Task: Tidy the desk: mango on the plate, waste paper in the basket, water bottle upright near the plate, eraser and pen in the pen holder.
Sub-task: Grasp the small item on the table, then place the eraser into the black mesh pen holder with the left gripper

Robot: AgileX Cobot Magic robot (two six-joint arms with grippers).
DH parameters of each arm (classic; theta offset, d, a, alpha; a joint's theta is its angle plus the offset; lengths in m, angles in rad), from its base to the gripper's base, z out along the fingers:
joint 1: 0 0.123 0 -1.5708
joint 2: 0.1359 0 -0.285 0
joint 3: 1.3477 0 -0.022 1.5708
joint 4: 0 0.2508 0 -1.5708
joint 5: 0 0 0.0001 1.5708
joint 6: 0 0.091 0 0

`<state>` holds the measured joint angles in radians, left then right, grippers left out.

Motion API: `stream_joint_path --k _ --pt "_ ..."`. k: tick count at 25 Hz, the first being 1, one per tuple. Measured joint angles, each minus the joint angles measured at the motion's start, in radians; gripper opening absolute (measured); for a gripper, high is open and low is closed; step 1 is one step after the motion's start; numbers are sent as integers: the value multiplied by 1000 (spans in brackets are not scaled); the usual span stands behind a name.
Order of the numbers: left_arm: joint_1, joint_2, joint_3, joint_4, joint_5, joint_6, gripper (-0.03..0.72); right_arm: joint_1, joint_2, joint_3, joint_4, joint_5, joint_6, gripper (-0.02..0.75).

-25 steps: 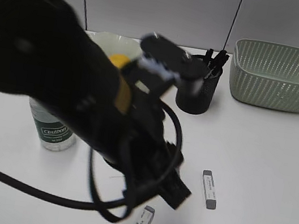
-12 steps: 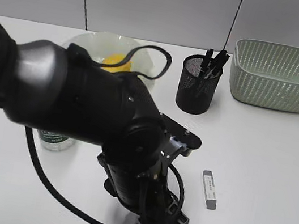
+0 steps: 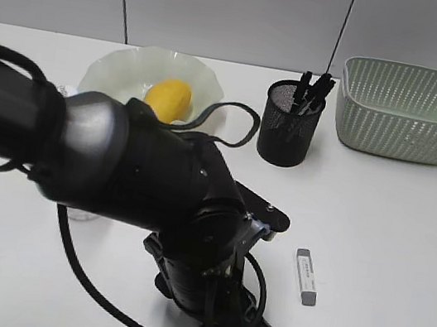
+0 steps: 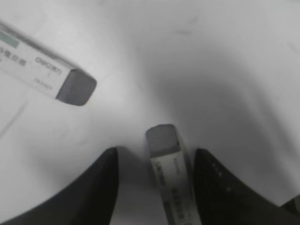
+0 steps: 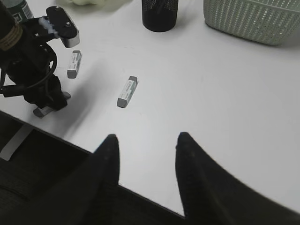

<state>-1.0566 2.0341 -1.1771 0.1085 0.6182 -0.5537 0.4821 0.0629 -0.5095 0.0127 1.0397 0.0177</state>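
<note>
Straddling an eraser (image 4: pixel 169 180) on the desk (image 4: pixel 211 70), my left gripper (image 4: pixel 154 187) has its jaws spread, one each side, and the eraser's long axis runs straight out between them. My right gripper (image 5: pixel 146 180) hangs agape well off, so the pick is the left's.

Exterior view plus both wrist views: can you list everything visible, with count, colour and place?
desk: one, white, under everything
plate: one, pale green, wavy rim, back left
mango: one, yellow-orange, on the plate
pen holder: one, black mesh, back centre
pens: several, dark, in the pen holder
basket: one, sage green, back right
water bottle: one, green label, mostly cut off in the right wrist view
erasers: three, grey with white sleeves, front of desk
left gripper: black, open, straddling one eraser
right gripper: black, open, above the desk edge
</note>
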Motion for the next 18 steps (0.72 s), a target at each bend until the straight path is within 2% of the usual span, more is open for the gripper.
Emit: stream_joint_path --k 3,6,7,11,13,16,18 --pt "0 1 -2 7 4 0 337 0 0 0 0 0 0 309" --pt "0 1 -2 19 -1 0 166 0 0 0 0 0 0 289" --pt "0 1 -2 20 -6 0 138 0 0 0 0 0 0 286" --pt "0 -21 -1 16 -88 -1 142 0 0 0 0 0 0 276" --pt "4 -80 1 40 -185 -1 142 0 0 0 0 0 0 276" --pt "47 -181 1 174 -413 -1 142 0 0 0 0 0 0 276" --pt "119 -215 0 283 -609 -1 142 0 0 0 0 0 0 276"
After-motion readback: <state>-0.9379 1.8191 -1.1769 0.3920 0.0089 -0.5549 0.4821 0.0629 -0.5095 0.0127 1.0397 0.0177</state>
